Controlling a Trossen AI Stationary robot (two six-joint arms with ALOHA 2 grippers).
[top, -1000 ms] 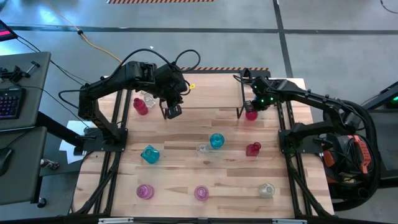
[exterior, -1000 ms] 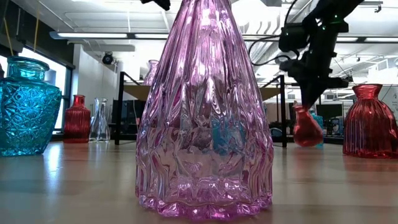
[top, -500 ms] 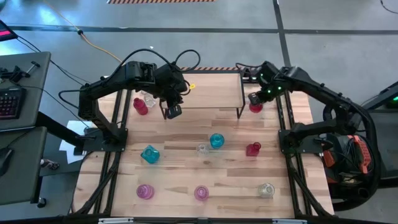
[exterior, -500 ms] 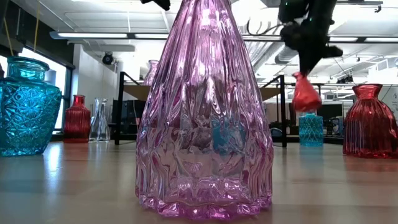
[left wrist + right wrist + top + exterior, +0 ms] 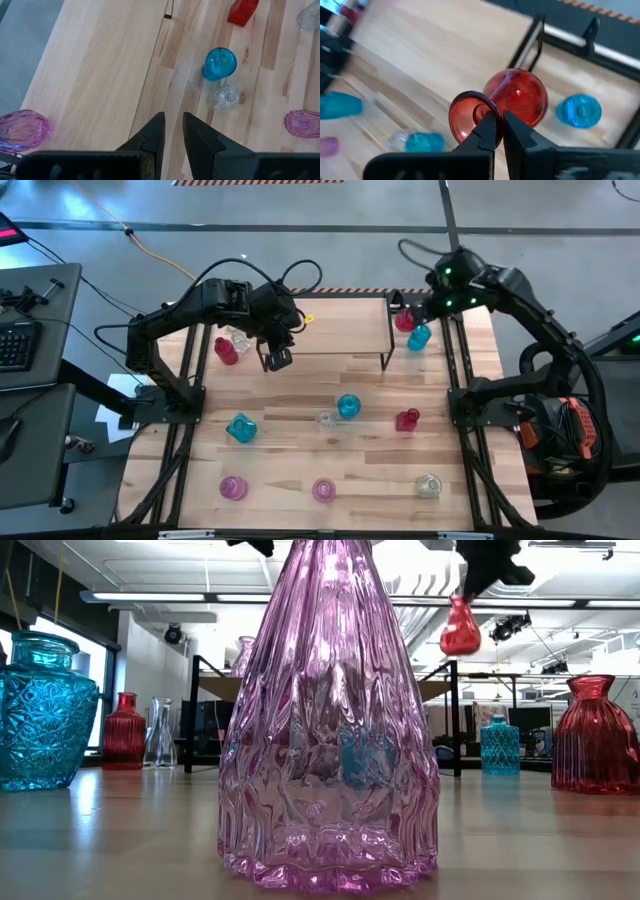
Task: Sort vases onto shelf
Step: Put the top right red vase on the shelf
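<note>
Right gripper closed on the rim of a red vase, held high in the air just beside the right end of the shelf, probably so that the vase can clear the board before going down on it. Left gripper nearly closed with nothing between the fingers, waiting above the left front edge of the shelf. Other vases standing on the table in front of the shelf, one teal vase just beside its right end.
</note>
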